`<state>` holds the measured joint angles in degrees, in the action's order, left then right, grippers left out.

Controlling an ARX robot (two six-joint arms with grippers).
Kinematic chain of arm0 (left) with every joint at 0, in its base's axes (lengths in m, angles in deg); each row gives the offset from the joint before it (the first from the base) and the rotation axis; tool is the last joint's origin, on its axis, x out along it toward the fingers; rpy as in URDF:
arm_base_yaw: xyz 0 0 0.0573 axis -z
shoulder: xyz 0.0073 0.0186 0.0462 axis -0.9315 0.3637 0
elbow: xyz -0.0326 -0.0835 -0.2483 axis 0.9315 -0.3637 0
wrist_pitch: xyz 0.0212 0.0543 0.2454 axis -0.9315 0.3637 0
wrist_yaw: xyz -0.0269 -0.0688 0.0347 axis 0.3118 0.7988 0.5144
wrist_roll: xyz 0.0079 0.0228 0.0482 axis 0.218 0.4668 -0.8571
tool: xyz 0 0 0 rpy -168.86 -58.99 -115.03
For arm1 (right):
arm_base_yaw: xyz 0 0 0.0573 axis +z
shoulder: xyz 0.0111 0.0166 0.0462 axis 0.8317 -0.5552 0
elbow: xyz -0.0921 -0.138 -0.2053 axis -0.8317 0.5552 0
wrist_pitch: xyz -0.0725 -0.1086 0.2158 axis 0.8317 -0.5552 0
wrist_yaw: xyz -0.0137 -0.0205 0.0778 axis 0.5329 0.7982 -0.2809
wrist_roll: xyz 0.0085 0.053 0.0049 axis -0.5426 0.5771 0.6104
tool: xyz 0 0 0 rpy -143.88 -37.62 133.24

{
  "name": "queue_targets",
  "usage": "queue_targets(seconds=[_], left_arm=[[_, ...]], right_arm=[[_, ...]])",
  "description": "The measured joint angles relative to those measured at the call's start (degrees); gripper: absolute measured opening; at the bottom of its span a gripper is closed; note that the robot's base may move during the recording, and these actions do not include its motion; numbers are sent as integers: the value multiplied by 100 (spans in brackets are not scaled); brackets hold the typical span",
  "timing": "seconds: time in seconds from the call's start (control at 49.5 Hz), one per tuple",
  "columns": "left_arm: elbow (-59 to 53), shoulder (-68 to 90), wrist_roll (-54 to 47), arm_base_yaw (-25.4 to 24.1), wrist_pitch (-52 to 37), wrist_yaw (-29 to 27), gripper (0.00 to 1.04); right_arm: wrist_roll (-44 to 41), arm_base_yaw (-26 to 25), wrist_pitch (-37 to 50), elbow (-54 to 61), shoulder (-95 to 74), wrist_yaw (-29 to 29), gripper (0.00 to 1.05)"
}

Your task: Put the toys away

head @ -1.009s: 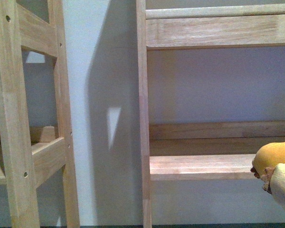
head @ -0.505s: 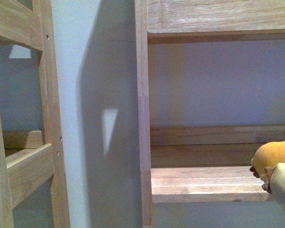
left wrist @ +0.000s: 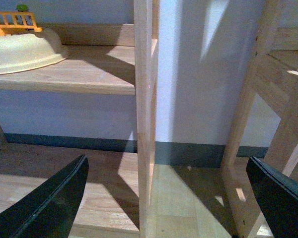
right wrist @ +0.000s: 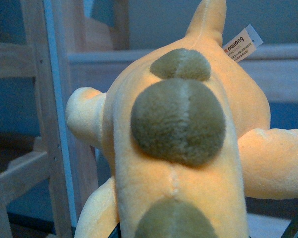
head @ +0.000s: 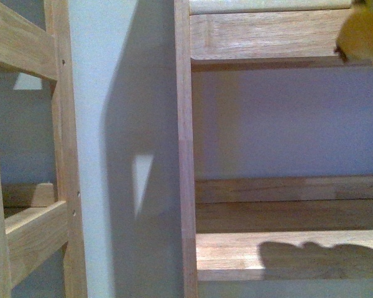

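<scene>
We see the small yellow-orange plush animal with olive-green back spots (right wrist: pixel 181 148) filling our right wrist view, its white paper tag (right wrist: pixel 242 43) near its pointed tip. In the front view only a blurred yellow edge of it (head: pixel 363 31) shows, level with the upper board of the pale wooden shelf unit (head: pixel 185 155); its shadow falls on the lower shelf board (head: pixel 286 251). We cannot tell how our right fingers stand, as the plush hides them. Our left gripper (left wrist: pixel 171 198) has its dark fingers (left wrist: pixel 49 203) spread wide, holding nothing, before the unit's post. A cream dome-shaped toy with an orange fence (left wrist: pixel 20 47) rests on a shelf beside that post.
</scene>
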<state>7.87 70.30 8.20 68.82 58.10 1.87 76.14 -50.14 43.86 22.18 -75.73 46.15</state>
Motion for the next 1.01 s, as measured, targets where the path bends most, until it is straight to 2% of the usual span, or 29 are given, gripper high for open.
queue_targets(seconds=[0.222,0.363,0.686,0.828,1.009], left_arm=[[0,0,0,0,0,0,99],[0,0,0,0,0,0,99],[0,0,0,0,0,0,99],[0,0,0,0,0,0,99],[0,0,0,0,0,0,99]], right_arm=[[201,-798,22,-1700,-1014,-538,7],[289,-872,4,-2581,-1764,-470,7],[380,-240,-271,-5187,-4439,264,7],[761,11,-481,-6245,-5480,472,7],[1298,138,-660,-7051,-6363,579,7]])
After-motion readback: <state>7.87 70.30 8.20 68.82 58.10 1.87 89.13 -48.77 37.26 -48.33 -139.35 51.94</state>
